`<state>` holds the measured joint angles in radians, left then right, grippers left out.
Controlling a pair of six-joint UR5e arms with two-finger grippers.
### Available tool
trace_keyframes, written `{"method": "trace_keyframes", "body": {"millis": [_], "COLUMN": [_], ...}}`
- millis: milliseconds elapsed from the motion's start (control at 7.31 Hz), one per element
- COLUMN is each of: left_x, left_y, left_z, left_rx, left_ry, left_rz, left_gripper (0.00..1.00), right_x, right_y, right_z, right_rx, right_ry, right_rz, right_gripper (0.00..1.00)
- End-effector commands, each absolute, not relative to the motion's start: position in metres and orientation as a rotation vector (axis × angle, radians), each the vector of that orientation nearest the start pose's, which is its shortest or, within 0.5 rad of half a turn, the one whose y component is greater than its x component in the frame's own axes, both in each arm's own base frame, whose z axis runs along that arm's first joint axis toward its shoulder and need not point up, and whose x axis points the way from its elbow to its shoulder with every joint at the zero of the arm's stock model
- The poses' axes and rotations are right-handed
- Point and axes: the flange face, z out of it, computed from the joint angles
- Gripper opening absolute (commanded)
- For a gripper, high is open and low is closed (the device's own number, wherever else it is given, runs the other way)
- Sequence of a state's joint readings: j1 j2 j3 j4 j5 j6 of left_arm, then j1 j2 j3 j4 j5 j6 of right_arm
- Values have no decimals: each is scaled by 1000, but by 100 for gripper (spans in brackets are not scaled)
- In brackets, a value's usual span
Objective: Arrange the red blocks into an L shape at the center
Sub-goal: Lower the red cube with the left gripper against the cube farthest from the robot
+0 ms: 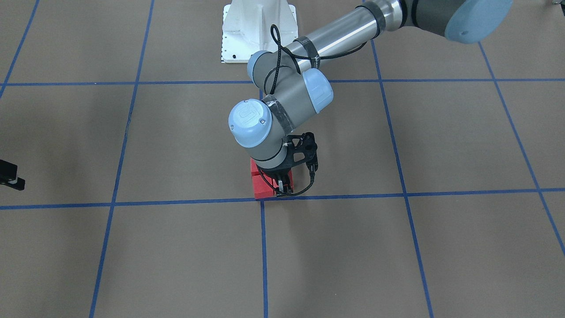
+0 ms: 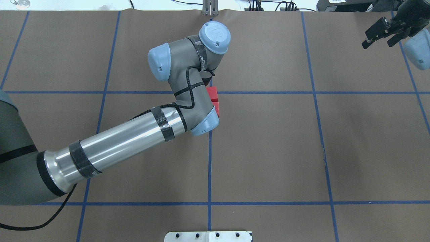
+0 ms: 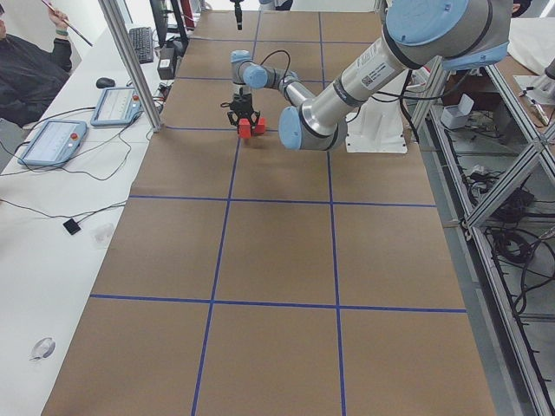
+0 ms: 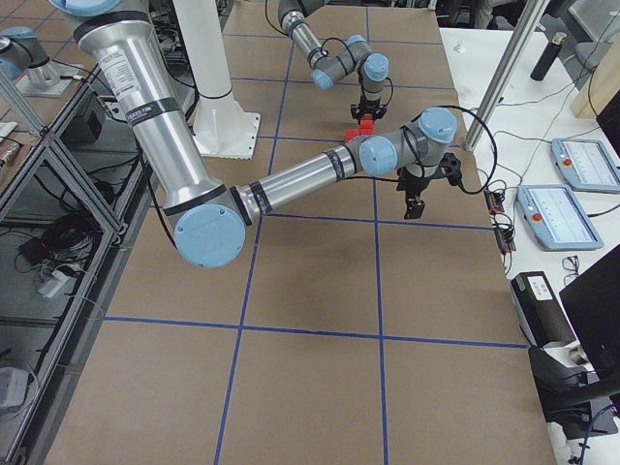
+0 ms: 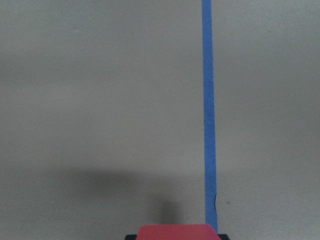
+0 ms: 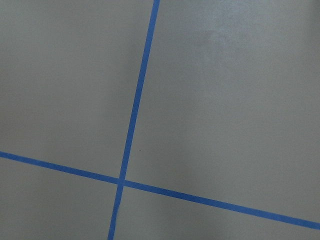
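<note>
Left gripper [image 1: 282, 187] pinches a red block [image 5: 175, 232] at the wrist view's bottom edge. It looks light, stiff and grippy; hold opposite flat faces. Right gripper [image 2: 379, 33] is spread.

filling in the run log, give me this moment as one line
left gripper: down at red blocks by center, grip unclear | right gripper: open, empty, off to the side | L shape: partly hidden, unconfirmed

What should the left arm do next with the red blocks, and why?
Probably lower the left gripper to the table, then open it: the third block sits in its grip, seemingly still a little above the table by the other two blocks at the center, so the L isn't formed yet.
</note>
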<state>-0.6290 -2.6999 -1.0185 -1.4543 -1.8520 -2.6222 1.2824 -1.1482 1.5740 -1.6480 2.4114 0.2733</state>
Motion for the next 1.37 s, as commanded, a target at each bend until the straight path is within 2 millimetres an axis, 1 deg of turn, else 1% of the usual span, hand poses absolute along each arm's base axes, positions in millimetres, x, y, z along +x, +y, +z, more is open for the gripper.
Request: {"method": "trace_keyframes", "body": {"millis": [0,137,547,1231], "left_x": [618,619,621,623], "left_y": [-587,-587,-585,-580], "left_z": [173,175,194,189], "left_rx": [-412,-414,-416,-421], "left_ry": [460,473,469,478], "left_rz": [-1569,-1565,-1564,-1556], "left_gripper": [0,0,0,0], "right_x": [-127,-127,-127,-127], "right_y": [-637,-637,-637,-637], "right_z": [416,415,413,414], "right_rx": [86,86,91,87], "right_ry": [-891,-891,-894,-893], "right_rz": [-160,-160,-162,-161], "right_gripper": [99,99,99,99]}}
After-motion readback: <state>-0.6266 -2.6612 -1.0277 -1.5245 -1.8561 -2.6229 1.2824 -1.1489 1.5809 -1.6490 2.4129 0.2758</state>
